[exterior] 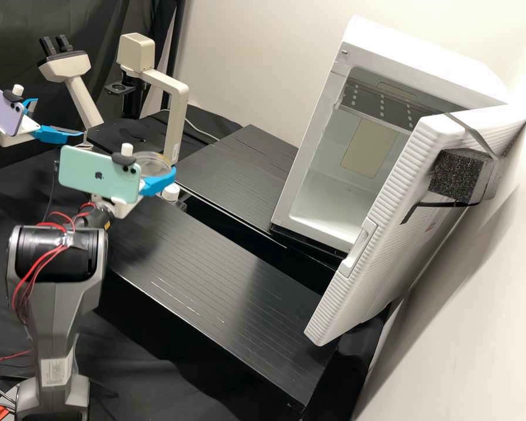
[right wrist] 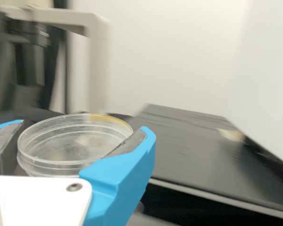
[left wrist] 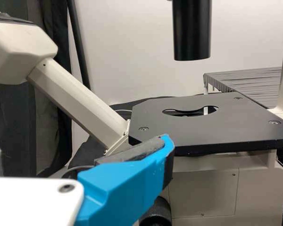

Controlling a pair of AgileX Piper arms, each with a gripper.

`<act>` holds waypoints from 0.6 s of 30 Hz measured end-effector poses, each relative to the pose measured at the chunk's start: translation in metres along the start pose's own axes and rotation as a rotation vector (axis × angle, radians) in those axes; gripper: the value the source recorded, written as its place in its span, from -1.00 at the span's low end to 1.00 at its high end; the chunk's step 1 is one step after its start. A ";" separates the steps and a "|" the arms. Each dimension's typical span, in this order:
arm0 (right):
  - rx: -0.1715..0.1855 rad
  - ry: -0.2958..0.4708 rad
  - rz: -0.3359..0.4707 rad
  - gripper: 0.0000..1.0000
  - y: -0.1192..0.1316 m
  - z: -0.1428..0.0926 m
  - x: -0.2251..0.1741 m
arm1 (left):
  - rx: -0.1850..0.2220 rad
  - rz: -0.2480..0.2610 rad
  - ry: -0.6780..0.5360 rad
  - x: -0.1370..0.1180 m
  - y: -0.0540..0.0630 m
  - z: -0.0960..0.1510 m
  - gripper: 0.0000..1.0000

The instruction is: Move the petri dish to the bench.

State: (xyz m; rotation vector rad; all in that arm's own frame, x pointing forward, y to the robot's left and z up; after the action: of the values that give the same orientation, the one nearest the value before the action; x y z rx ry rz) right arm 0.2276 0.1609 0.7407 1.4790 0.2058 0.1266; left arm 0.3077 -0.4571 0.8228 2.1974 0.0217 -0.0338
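Note:
In the high view my right gripper (exterior: pixel 159 169), on the arm nearer the camera, is shut on the clear round petri dish (exterior: pixel 149 164), above the bench's left end. The right wrist view has the dish (right wrist: pixel 68 146) roughly level, its sides between the two blue fingers of this gripper (right wrist: pixel 82 134). At the high view's left edge, my left gripper (exterior: pixel 59 118) stands open beside the microscope. In the left wrist view one blue finger of the left gripper (left wrist: pixel 127 181) shows in front of the microscope stage. The ribbed black bench (exterior: pixel 216 275) runs below and right of the dish.
A microscope (exterior: pixel 178 117) stands behind the dish. Across a dark gap lies a second black bench section (exterior: pixel 239 169). At the right is a white incubator-like cabinet (exterior: pixel 324 193), its ribbed door (exterior: pixel 380 234) open and jutting over the bench's right end.

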 end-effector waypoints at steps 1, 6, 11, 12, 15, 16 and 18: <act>-0.010 -0.020 0.004 -1.00 0.001 0.006 -0.006 | 0.000 0.000 0.000 0.000 0.000 0.000 1.00; -0.027 -0.113 0.020 -1.00 0.008 0.035 -0.029 | 0.000 0.000 0.000 0.000 0.000 0.000 1.00; -0.033 -0.223 0.040 -1.00 0.013 0.062 -0.049 | 0.000 0.000 0.000 0.000 0.000 0.000 1.00; -0.034 -0.238 0.041 -1.00 0.014 0.065 -0.051 | 0.000 0.000 0.000 0.000 0.000 0.000 1.00; -0.046 -0.289 0.048 -1.00 0.016 0.077 -0.056 | 0.000 0.000 0.000 0.000 0.000 0.000 1.00; -0.046 -0.303 0.055 -1.00 0.017 0.080 -0.057 | 0.000 0.000 0.000 0.000 0.000 0.000 1.00; -0.051 -0.333 0.071 -1.00 0.021 0.087 -0.059 | 0.000 0.000 0.000 0.000 0.000 0.000 1.00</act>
State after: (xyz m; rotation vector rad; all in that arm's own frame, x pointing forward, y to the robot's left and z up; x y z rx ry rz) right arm 0.1898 0.0657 0.7721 1.4335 -0.1190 -0.0572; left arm 0.3077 -0.4571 0.8228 2.1974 0.0217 -0.0338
